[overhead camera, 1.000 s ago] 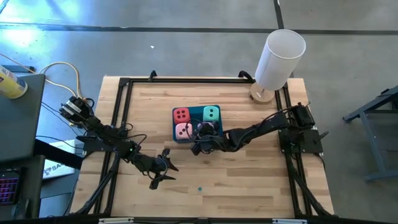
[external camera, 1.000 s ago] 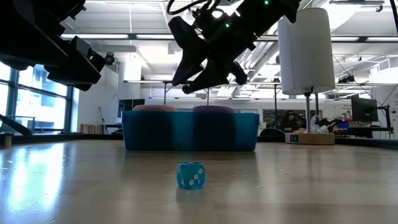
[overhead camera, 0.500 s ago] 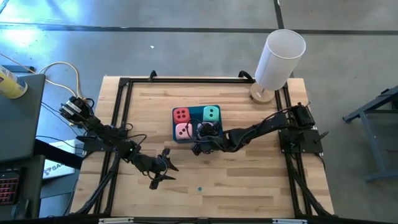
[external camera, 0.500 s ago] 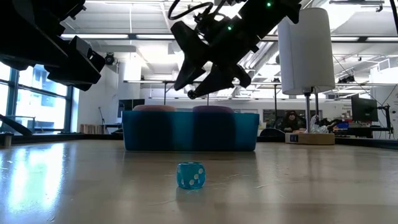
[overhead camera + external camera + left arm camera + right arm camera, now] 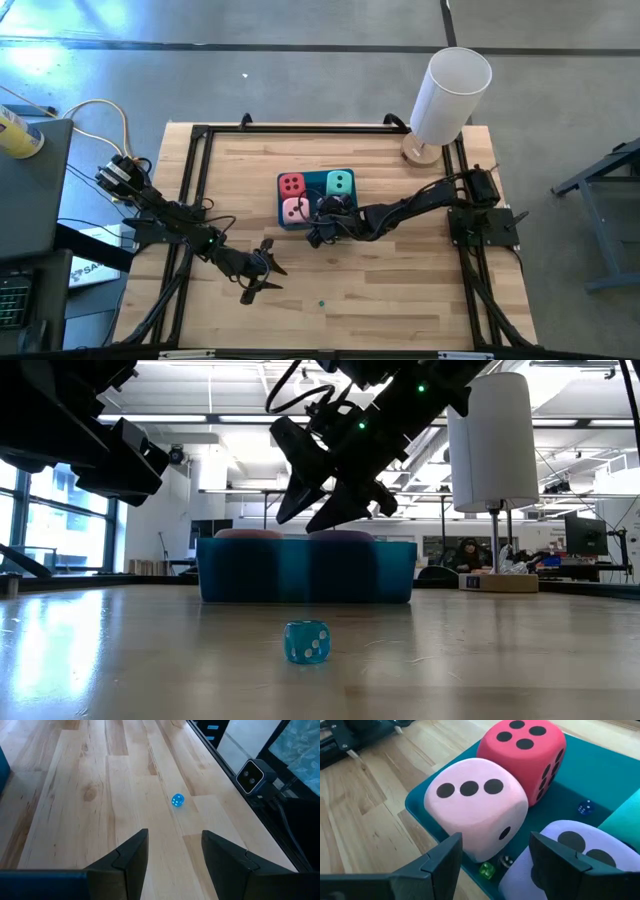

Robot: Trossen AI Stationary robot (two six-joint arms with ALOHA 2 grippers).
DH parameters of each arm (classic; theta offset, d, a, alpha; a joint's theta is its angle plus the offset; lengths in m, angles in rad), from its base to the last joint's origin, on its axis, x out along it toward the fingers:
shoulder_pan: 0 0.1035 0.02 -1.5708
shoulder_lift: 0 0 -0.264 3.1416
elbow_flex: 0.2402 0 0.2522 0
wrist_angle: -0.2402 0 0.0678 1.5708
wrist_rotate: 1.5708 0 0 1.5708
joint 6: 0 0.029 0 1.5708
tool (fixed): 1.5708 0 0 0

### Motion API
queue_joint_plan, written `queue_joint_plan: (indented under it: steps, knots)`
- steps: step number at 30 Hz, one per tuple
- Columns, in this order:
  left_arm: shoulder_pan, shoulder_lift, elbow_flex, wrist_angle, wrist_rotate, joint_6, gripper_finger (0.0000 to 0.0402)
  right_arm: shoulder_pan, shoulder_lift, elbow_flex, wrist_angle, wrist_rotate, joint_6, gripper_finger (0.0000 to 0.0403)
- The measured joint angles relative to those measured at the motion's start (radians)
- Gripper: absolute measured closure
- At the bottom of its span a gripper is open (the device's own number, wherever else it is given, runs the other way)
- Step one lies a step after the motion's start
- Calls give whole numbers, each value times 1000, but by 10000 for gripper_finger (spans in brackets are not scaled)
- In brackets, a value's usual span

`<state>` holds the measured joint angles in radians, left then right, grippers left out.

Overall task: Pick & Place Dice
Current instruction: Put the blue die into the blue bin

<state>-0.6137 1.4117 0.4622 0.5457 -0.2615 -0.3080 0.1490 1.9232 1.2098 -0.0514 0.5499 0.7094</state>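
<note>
We've got all four dice in the blue tray (image 5: 281,200) mid-bench: red die (image 5: 525,750), pink die (image 5: 475,807), purple die (image 5: 570,857), teal die (image 5: 340,182). They look soft, light, squashy, so grip flat opp. faces. Cubes, no long axis; pink shows three up. Right hand (image 5: 495,852) hovers over the tray's near side, parted, empty. Left hand (image 5: 172,852) waits near-left, parted, empty.

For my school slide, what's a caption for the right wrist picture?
Right gripper open near pink die, red die behind.
</note>
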Motion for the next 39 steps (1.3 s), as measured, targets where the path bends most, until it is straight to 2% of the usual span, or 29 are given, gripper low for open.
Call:
queue_joint_plan:
  steps: [10,17,22,28,33,39]
  knots:
    - [0,0,0,-7,0,4,223,10,-6,-2,34,-6,-72,180]
    - [0,0,0,-10,0,3,223,50,-97,-2,43,-60,-112,180]
    - [0,0,0,-12,0,3,223,103,-183,-1,83,-131,-112,180]
    - [0,0,0,-11,0,0,223,199,-212,-2,129,-141,-112,180]
    - [0,14,0,20,0,0,223,284,-215,-1,138,-100,-105,180]
    - [3,77,0,88,0,0,223,396,-215,-1,149,87,-109,180]
